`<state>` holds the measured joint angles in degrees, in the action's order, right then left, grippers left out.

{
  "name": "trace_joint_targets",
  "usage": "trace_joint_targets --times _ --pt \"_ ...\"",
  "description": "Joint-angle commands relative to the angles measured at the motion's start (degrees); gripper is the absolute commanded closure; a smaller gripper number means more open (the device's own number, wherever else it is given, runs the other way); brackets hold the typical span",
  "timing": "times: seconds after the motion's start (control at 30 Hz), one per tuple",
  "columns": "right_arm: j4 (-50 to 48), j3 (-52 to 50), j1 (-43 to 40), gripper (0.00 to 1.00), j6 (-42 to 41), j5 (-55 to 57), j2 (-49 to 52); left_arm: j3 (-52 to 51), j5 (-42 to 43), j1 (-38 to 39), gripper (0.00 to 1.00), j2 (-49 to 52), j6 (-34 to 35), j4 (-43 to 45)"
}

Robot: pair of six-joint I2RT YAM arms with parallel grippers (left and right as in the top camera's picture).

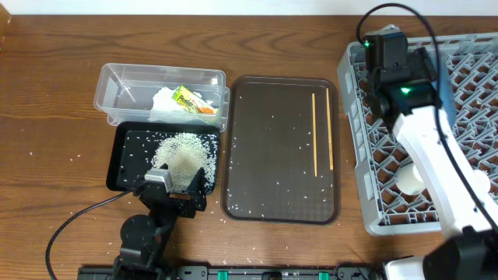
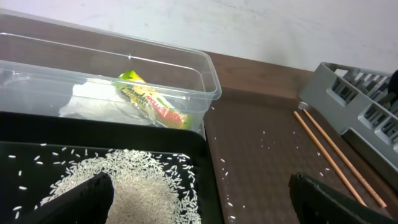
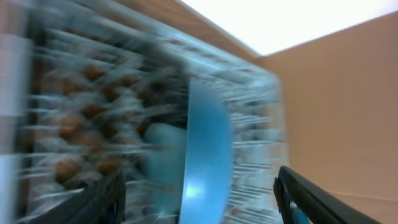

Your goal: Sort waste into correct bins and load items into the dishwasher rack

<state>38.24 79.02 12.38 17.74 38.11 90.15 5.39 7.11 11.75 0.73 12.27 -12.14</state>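
The clear tub point(image 1: 117, 82) holds white tissue point(image 1: 165, 101) and the yellow-green wrapper point(image 1: 187, 99); both also show in the left wrist view, the wrapper point(image 2: 146, 96) on the tissue point(image 2: 93, 99). The black tray point(image 1: 124, 155) holds a pile of rice point(image 1: 183, 155). My left gripper point(image 2: 199, 205) is open and empty, low over that tray's right edge. Two chopsticks point(image 1: 315, 132) lie on the brown tray. The blue plate point(image 3: 208, 155) stands on edge in the grey rack point(image 1: 358, 117), between the open fingers of my right gripper point(image 3: 199, 202). White cups lie in the rack.
The brown serving tray point(image 1: 272, 155) lies between the bins and the rack, with loose rice grains scattered on it and on the wood table point(image 1: 47, 117). The right arm point(image 1: 428, 148) reaches across the rack. The right wrist view is motion-blurred.
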Motion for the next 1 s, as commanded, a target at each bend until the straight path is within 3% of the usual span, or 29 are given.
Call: trace_joint_targets --times 0.0,0.1,0.17,0.27,0.4,0.57,0.87,0.97 --pt "4.1 0.0 1.6 0.28 -18.5 -23.4 -0.5 -1.4 -0.5 0.2 0.07 -0.5 0.7 -0.4" --pt "9.3 -0.6 3.2 0.37 -29.9 -42.3 0.9 -1.4 -0.5 0.2 0.07 -0.5 0.7 -0.4" --pt "9.9 -2.1 4.7 0.43 -34.2 -48.0 2.2 -1.4 -0.5 0.2 0.07 -0.5 0.7 -0.4" --pt "8.3 -5.9 8.0 0.47 -41.3 -46.0 5.4 -1.4 -0.5 0.2 0.07 -0.5 0.7 -0.4" --pt "6.0 -9.3 10.4 0.49 -52.8 -34.3 11.5 -1.4 -0.5 0.2 0.07 -0.5 0.7 -0.4" --pt "1.1 -9.4 9.8 0.53 -53.6 -33.6 17.4 -1.4 -0.5 0.2 0.07 -0.5 0.7 -0.4" --pt "-0.6 -9.4 10.0 0.91 -52.3 -34.0 21.5 -1.4 -0.5 0.2 0.07 -0.5 0.7 -0.4" --pt "-0.4 -9.4 10.0 0.89 -50.2 -35.0 21.0 -1.4 -0.5 0.2 0.07 -0.5 0.7 -0.4"
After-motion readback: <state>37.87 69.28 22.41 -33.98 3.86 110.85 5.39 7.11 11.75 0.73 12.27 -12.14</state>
